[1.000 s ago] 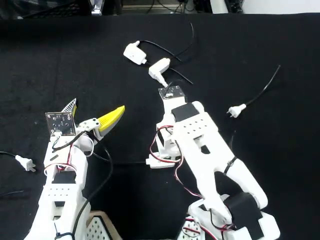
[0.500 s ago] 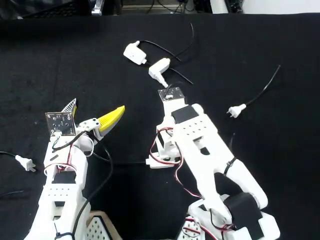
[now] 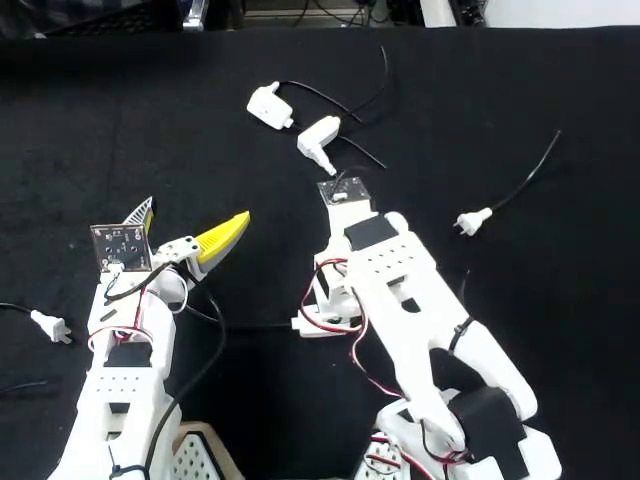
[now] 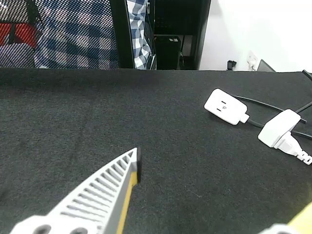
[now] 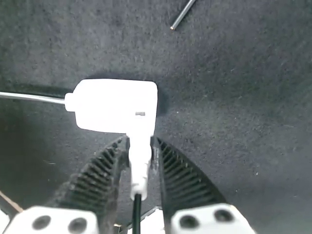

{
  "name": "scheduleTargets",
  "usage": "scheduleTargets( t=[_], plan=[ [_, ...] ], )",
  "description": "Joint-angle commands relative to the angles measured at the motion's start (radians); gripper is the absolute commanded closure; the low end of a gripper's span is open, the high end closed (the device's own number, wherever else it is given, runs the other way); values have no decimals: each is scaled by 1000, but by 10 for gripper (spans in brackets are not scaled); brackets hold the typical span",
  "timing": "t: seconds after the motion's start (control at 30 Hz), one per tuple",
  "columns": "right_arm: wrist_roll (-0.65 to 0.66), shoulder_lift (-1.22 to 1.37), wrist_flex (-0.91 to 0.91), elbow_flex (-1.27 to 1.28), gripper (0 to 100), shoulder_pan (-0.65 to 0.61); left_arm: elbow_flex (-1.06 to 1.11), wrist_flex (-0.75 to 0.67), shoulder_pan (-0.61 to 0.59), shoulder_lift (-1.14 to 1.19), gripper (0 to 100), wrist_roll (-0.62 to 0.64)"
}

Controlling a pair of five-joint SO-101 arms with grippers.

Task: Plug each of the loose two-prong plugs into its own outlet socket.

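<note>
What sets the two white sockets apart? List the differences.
The far socket has no plug in it; the near socket has a plug at its face. The far socket lies untouched; the right claw grips the near socket's plug. Both are white, corded, on the black table.

The left arm (image 3: 125,370) sits low at the near left, its pincer (image 3: 197,208) wide open, with the yellow finger and the ribbed white finger spread apart. The right arm (image 3: 420,290) stretches forward, its pincer (image 5: 140,146) clamped on a plug (image 5: 140,168).
</note>
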Motion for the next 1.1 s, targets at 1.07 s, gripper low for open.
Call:
scheduleTargets(
  t=[1.07],
  plan=[
    [8,386,-144,-81,639,-8,22,0,27,-14,478,5]
  ],
)
